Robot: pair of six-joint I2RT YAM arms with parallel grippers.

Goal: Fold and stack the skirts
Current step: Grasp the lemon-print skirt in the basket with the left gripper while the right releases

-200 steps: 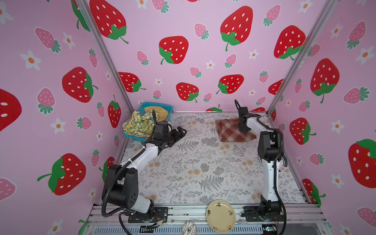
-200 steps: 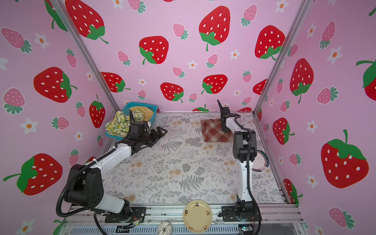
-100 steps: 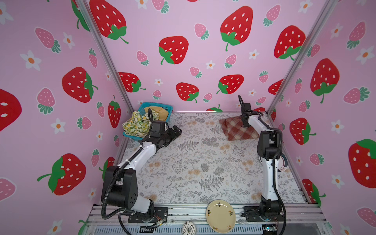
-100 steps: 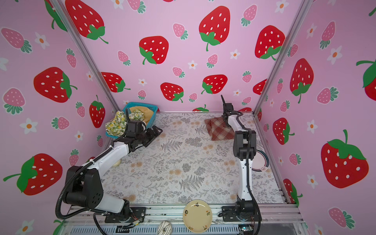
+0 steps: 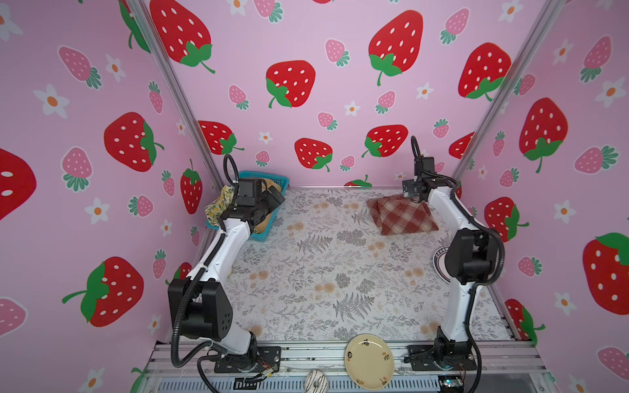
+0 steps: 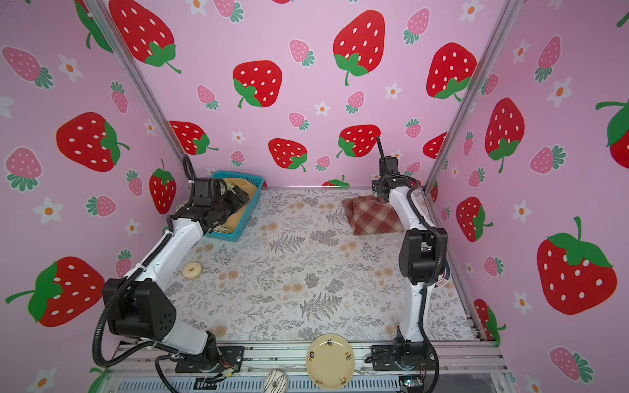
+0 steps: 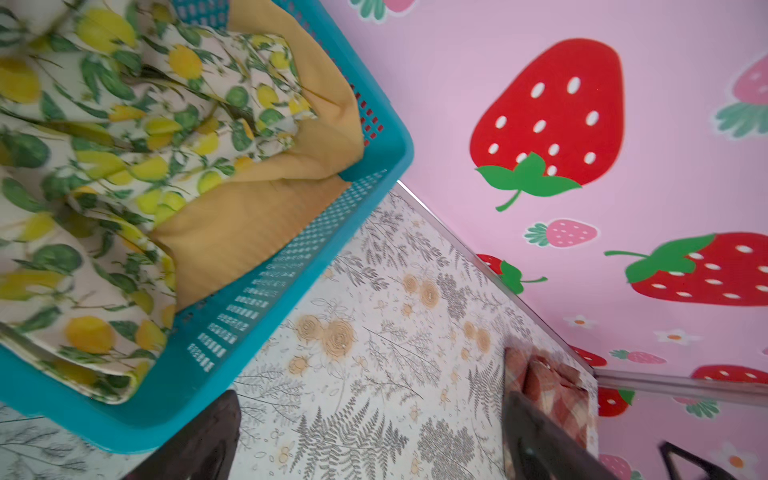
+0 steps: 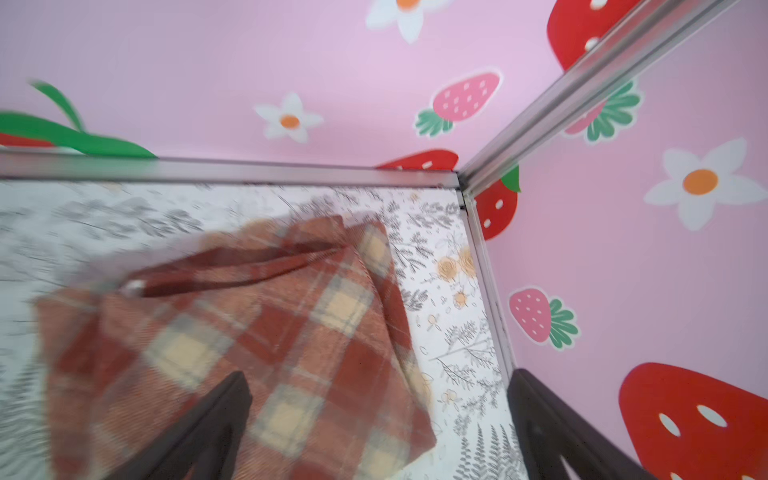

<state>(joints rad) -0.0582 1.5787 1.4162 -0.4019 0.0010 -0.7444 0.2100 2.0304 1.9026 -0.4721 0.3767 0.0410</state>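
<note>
Basket (image 7: pixel 291 266) holds lemon skirt (image 7: pixel 104 145) atop mustard skirt (image 7: pixel 249 216) (lemon drapes over rim). Plaid skirt (image 5: pixel 401 214) folded on table (image 5: pixel 323 272), far right corner. Left gripper (image 7: pixel 372 403) at basket, fingers apart; right gripper (image 8: pixel 380 376) above plaid, fingers apart.

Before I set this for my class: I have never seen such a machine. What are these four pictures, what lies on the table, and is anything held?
Two robot arms share one table. Two pictures look down from overhead; two come from cameras on the wrists. A folded plaid skirt lies far right on the table. The blue basket, far left, holds the lemon skirt and mustard skirt. The left gripper and right gripper are open, holding nothing.
</note>
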